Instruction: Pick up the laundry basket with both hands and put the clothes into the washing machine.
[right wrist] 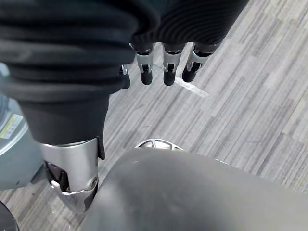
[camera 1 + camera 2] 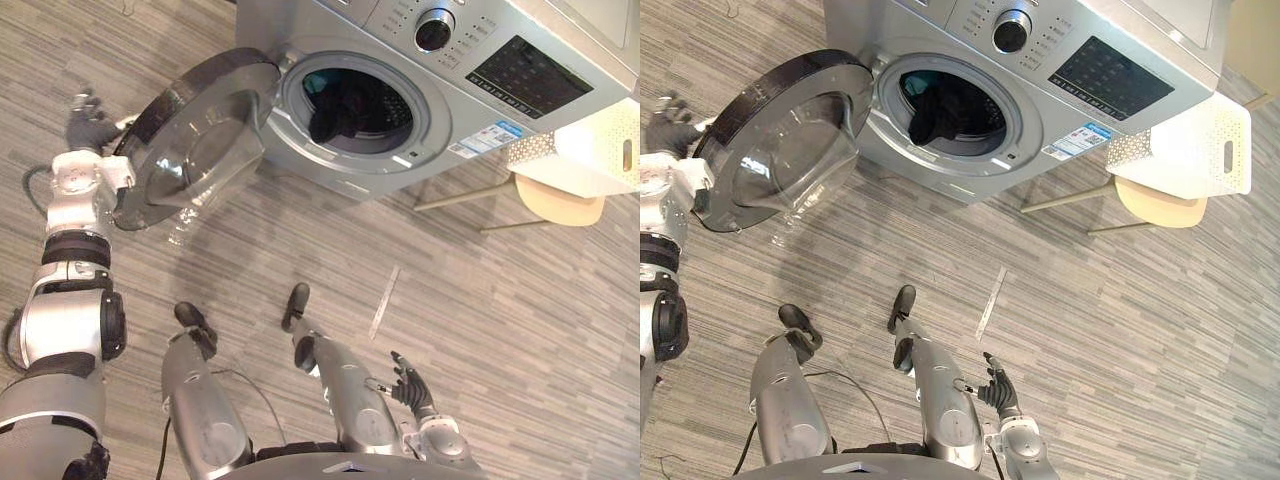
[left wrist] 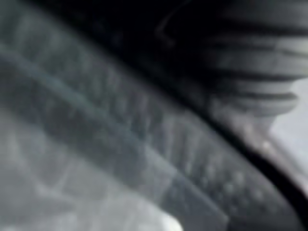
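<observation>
The silver washing machine [image 2: 480,60] stands ahead with its round glass door [image 2: 195,140] swung wide to the left. Dark clothes [image 2: 345,110] lie inside the drum. The white perforated laundry basket [image 2: 585,150] rests on a wooden chair [image 2: 560,205] to the right of the machine. My left hand [image 2: 90,125] is raised at the door's outer rim, pressed close to it; the door rim [image 3: 144,144] shows right against it in the left wrist view. Low by my side hangs my right hand [image 2: 410,385], open, its fingers [image 1: 168,72] straight and holding nothing.
Grey striped plank floor lies in front of the machine, with a short pale tape strip [image 2: 384,302] on it. The chair's thin metal legs [image 2: 460,195] reach out towards the machine's lower right corner.
</observation>
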You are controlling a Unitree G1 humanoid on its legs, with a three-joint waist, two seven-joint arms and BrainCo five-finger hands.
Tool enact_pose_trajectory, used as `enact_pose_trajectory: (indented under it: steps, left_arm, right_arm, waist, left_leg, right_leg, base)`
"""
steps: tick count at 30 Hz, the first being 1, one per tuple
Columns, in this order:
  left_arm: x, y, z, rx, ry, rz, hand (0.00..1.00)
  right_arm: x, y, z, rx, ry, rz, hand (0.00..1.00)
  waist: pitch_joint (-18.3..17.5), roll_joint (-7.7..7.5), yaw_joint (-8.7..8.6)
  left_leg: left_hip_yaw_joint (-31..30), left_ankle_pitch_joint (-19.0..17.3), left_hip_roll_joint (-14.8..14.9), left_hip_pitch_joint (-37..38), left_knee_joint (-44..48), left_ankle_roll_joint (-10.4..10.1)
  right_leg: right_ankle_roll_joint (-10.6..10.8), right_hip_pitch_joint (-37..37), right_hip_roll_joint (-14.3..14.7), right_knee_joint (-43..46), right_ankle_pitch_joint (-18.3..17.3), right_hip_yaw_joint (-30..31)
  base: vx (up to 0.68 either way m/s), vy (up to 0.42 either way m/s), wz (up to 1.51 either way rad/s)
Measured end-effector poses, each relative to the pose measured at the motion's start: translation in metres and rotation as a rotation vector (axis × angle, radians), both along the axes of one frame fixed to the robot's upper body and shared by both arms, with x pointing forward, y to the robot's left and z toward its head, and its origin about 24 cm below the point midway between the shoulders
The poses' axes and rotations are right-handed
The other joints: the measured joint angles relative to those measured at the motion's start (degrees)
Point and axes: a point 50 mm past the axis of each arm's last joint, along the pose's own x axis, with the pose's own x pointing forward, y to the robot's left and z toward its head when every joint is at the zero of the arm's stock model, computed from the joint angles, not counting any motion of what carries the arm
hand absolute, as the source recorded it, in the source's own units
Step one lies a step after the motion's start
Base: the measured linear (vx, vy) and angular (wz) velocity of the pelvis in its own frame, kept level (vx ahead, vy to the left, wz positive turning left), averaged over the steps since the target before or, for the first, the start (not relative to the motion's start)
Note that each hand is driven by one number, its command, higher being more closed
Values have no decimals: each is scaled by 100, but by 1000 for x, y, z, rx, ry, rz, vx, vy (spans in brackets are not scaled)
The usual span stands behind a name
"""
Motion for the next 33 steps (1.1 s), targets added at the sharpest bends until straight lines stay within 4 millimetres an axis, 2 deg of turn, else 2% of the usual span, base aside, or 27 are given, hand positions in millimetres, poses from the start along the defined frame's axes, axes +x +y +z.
enact_pose_trajectory:
  steps: [3,5,7,9,10,12,13,15,18,22,27,30,32,33]
  left_arm:
    - [-4,-10,0,179,66,-149,0]
    - [-7,-18,-16,265,151,-251,0]
    - [-16,-35,-56,320,299,-413,0]
    - [-22,-40,-76,326,363,-468,0]
    - [-30,-40,-94,324,414,-503,0]
    - [-46,-34,-126,326,508,-511,0]
    - [-50,-32,-135,330,536,-507,0]
    - [-59,-30,-165,363,629,-477,0]
    - [-63,-35,-188,394,696,-441,0]
    - [-58,-23,-183,432,712,-350,0]
    - [-33,-14,-138,567,606,-259,0]
    - [-30,-18,-114,572,460,-254,0]
    - [-37,-27,-113,561,362,-277,0]
    - [-46,-31,-124,539,347,-290,0]
  right_arm:
    - [-1,0,-2,-15,13,32,0]
    - [-4,1,-6,-29,40,68,0]
    - [-4,1,-13,-68,85,151,0]
    - [-1,1,-15,-86,98,192,0]
    - [2,1,-16,-97,106,223,0]
    - [4,0,-19,-118,125,251,0]
    - [4,-1,-19,-124,128,257,0]
    - [5,-2,-21,-142,143,275,0]
    - [4,-3,-24,-147,170,296,0]
    - [6,-3,-25,-147,183,304,0]
    - [6,-5,-26,-156,193,309,0]
    - [5,-7,-26,-149,196,290,0]
    - [3,-9,-27,-145,199,272,0]
    - [2,-9,-27,-144,202,267,0]
  waist:
    - [-85,16,-29]
    - [-302,33,-53]
    - [-647,116,-166]
    - [-778,159,-267]
    - [-859,214,-347]
    - [-1005,308,-489]
    - [-1045,334,-511]
    - [-1097,390,-537]
    - [-1273,445,-554]
    - [-1310,496,-662]
    - [-1355,548,-630]
    - [-1375,585,-633]
    - [-1398,625,-619]
    - [-1418,661,-601]
  left_leg:
    - [13,45,-11,0,-2,13]
    - [24,46,-54,0,-31,12]
    - [53,51,-198,157,-131,11]
    - [120,54,-307,286,-262,8]
    - [191,55,-395,403,-360,7]
    - [344,51,-499,590,-483,0]
    - [361,48,-511,622,-495,-4]
    - [460,39,-546,850,-571,-30]
    - [512,27,-578,975,-637,-55]
    - [555,27,-619,1014,-651,-54]
    - [630,26,-646,1021,-645,-56]
    - [626,26,-666,1020,-649,-57]
    - [606,24,-682,1010,-655,-60]
    - [586,24,-689,995,-655,-59]
  right_leg:
    - [-29,2,5,-28,23,5]
    - [-27,5,3,-82,30,12]
    - [-15,130,-54,-176,33,30]
    - [-9,184,-116,-203,29,65]
    - [22,225,-171,-225,37,129]
    - [93,299,-209,-339,96,260]
    - [95,305,-211,-348,104,299]
    - [97,441,-219,-363,108,378]
    - [109,504,-226,-375,120,470]
    - [130,534,-272,-450,218,511]
    - [119,546,-280,-606,368,612]
    - [116,546,-300,-610,382,598]
    - [123,552,-313,-614,377,574]
    - [129,556,-326,-619,372,545]
  base:
    - [65,8,-1]
    - [103,15,2]
    - [156,28,7]
    - [108,46,-1]
    - [60,39,-12]
    - [47,28,-20]
    - [37,17,-19]
    - [31,12,-15]
    - [-9,10,-8]
    - [-35,21,-4]
    - [-48,15,-6]
    - [-12,7,0]
    - [-1,15,6]
    - [14,22,9]
